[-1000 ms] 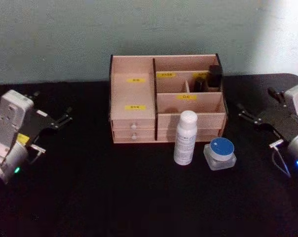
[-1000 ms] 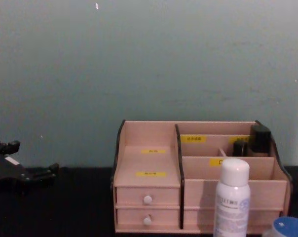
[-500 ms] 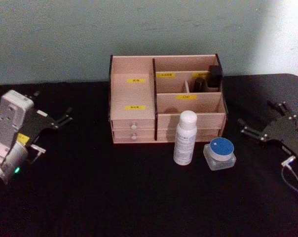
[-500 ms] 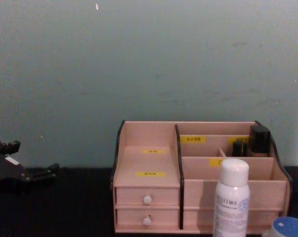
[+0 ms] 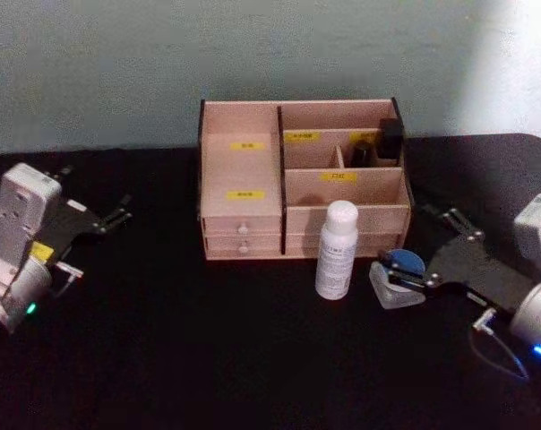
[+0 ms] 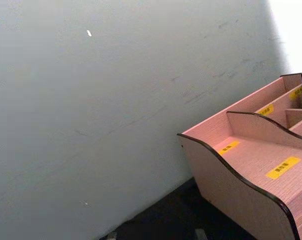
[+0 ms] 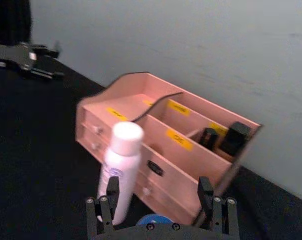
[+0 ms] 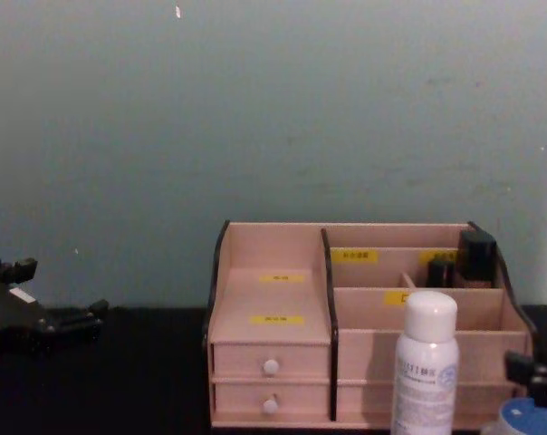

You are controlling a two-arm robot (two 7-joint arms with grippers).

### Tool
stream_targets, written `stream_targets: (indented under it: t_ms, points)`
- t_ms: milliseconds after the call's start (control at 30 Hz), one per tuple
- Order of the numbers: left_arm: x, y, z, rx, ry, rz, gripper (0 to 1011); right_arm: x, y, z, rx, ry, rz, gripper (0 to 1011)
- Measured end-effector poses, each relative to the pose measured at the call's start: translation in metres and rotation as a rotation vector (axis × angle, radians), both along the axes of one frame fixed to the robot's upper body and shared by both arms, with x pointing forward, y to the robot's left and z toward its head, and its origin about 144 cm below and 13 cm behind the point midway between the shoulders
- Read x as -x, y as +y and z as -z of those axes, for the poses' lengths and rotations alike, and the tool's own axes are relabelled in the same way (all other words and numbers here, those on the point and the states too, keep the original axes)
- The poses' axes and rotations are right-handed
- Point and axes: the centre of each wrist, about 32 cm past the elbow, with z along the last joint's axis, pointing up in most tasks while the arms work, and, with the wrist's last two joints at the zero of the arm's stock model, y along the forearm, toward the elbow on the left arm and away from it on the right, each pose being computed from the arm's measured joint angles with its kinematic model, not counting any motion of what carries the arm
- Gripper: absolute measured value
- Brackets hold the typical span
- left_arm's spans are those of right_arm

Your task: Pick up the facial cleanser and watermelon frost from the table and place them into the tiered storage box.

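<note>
The tiered storage box [image 5: 242, 168] is sitting at the back of the bench [image 5: 208, 349]. The white bottle [image 5: 336, 250] and the blue-lidded jar [image 5: 398, 276] are standing just before its right half, so the transfer should be short. The right tool [image 5: 416, 247] is moving above the jar with its fingers [image 7: 111, 189] wide apart, clamping nothing. The left tool [image 5: 93, 193] is idling, fingers apart, well off to the left.

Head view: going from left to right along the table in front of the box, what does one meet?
Left end effector → white bottle → blue-lidded jar → right end effector.
</note>
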Motion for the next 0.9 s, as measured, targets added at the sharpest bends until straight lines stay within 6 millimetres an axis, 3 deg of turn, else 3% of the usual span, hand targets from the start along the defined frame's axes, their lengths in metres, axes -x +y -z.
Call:
stream_targets:
  t_ms: [900]
  points:
    - [0.0,0.0,0.0,0.0,0.0,0.0,1001,-0.04,0.024,0.024,-0.088,0.148,-0.133,1002]
